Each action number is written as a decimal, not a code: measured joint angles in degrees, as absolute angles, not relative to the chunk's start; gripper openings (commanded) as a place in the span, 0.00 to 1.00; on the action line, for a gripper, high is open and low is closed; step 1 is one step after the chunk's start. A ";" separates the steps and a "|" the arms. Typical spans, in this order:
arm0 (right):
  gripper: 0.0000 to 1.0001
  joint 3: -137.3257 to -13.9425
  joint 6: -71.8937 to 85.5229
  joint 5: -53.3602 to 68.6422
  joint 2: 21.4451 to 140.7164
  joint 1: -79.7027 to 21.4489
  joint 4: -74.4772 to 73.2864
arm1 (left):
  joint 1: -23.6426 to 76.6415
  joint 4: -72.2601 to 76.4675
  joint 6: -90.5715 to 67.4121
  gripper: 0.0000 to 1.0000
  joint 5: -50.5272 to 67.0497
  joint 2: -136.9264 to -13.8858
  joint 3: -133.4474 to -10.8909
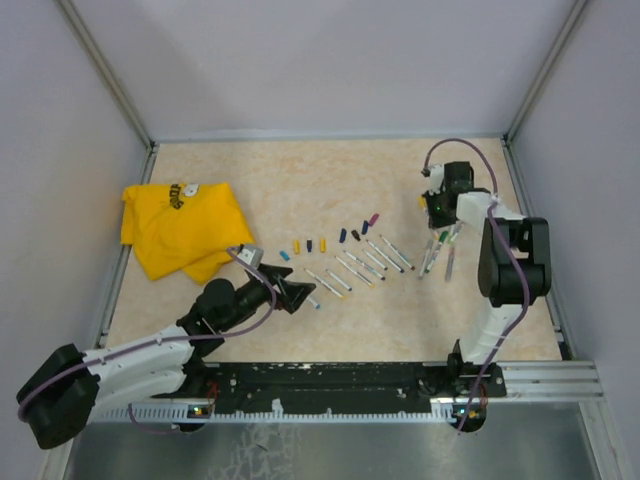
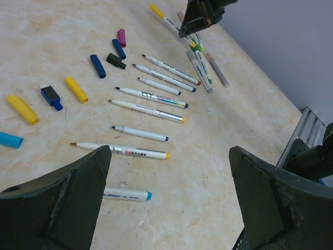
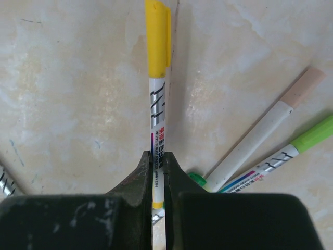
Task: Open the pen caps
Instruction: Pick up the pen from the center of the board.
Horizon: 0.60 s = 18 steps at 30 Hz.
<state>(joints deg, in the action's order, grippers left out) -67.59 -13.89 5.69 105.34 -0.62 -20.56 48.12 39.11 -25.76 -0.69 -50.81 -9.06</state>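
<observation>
My right gripper (image 3: 158, 161) is shut on the barrel of a whiteboard pen (image 3: 157, 112), whose yellow cap (image 3: 157, 36) is still on and points away from the fingers. Beside it lie a pen with a peach cap (image 3: 304, 83) and one with a green cap (image 3: 315, 135). In the top view the right gripper (image 1: 440, 215) stands over this small pile at the right. My left gripper (image 2: 169, 153) is open and holds nothing, hovering well above the table. Ahead of it lies a row of uncapped pens (image 2: 148, 110), with loose caps beyond them: yellow (image 2: 76, 89), blue (image 2: 97, 66), black (image 2: 116, 61), magenta (image 2: 122, 37).
A crumpled yellow cloth (image 1: 180, 230) lies at the left of the table. Grey walls close in the back and both sides. A metal rail (image 1: 350, 380) runs along the near edge under the arm bases. One capless pen with a cyan end (image 2: 125, 194) lies close to the left finger.
</observation>
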 measured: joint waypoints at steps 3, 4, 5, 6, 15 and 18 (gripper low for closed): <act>0.00 -66.72 -13.89 6.63 102.96 -0.62 -20.16 | 48.10 40.77 -26.65 1.00 0.36 -52.05 -9.06; 0.00 -66.72 -13.89 7.05 102.21 -0.62 -20.12 | 48.10 41.43 -27.03 1.00 0.71 -52.45 -9.06; 0.00 -66.72 -13.87 7.57 101.43 -0.62 -19.86 | 48.03 42.13 -27.24 1.00 0.97 -52.84 -9.06; 0.00 -66.72 -13.85 8.01 100.86 -0.62 -19.64 | 47.86 42.83 -27.51 1.00 1.34 -53.28 -9.06; 0.00 -64.82 -13.41 15.79 96.49 -0.62 -18.98 | 38.28 52.88 -34.46 1.00 11.55 -59.16 -8.25; 0.00 -64.16 -13.17 19.70 94.65 -0.69 -19.38 | 33.89 57.43 -37.56 1.00 15.55 -61.95 -7.44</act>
<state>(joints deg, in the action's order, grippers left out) -64.16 -13.17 19.70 94.65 -0.69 -19.38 33.89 57.43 -37.56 15.55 -61.95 -7.44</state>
